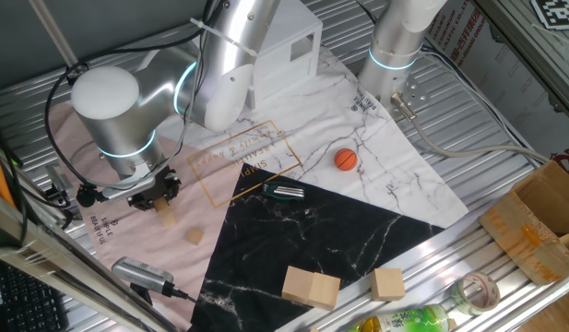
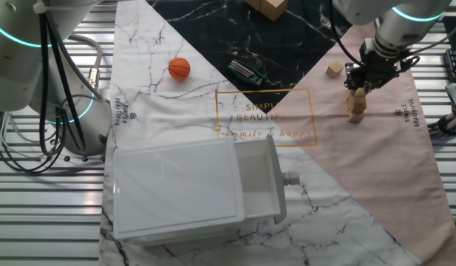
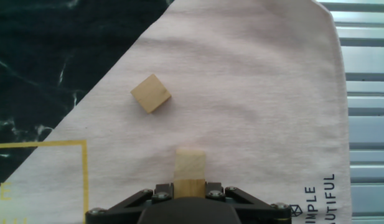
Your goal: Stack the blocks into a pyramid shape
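Two small wooden cubes showed in one fixed view: one under the pincer (image 1: 160, 196), at about (image 1: 164, 213), on the pink part of the cloth (image 1: 81, 138) near its left edge, and a loose cube (image 1: 195, 236) lying apart from it, toward the black marble part. The cube below the pincer was partly hidden, so how many were piled there could not be told from this side.

From the other fixed view, the pincer (image 2: 363, 83) hung directly over a stack of cubes (image 2: 356, 106) on the pink cloth, near the right edge. The stack looked about three cubes tall in a single column, the top one right at the fingertips. The loose cube (image 2: 334, 69) sat up and left of it, near the black section.

From the hand view, a cube (image 3: 190, 169) sat between the closed-in fingers, apparently gripped, though contact was not certain. The loose cube (image 3: 150, 93) lay ahead and slightly left, turned diagonally.
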### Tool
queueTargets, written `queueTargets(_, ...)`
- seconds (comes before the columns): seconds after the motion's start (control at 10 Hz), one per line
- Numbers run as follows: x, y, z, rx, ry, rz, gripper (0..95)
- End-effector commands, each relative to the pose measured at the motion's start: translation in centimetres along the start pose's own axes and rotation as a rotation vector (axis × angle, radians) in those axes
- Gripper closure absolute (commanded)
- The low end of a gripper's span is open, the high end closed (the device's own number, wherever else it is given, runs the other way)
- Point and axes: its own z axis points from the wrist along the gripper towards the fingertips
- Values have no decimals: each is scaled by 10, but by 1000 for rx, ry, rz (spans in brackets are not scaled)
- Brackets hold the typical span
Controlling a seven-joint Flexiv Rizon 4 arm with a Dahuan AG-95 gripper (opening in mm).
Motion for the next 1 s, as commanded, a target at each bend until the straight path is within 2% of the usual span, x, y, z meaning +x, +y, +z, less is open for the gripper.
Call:
queueTargets(0.1,0,0,0,-2,-2,0,570)
queueTargets(0.7,0,0,0,-4,-3,10,570)
queueTargets(0.8,0,0,-1,-5,-9,4,380)
queueTargets(1.0,-1,-1,-1,-15,-21,-1,380)
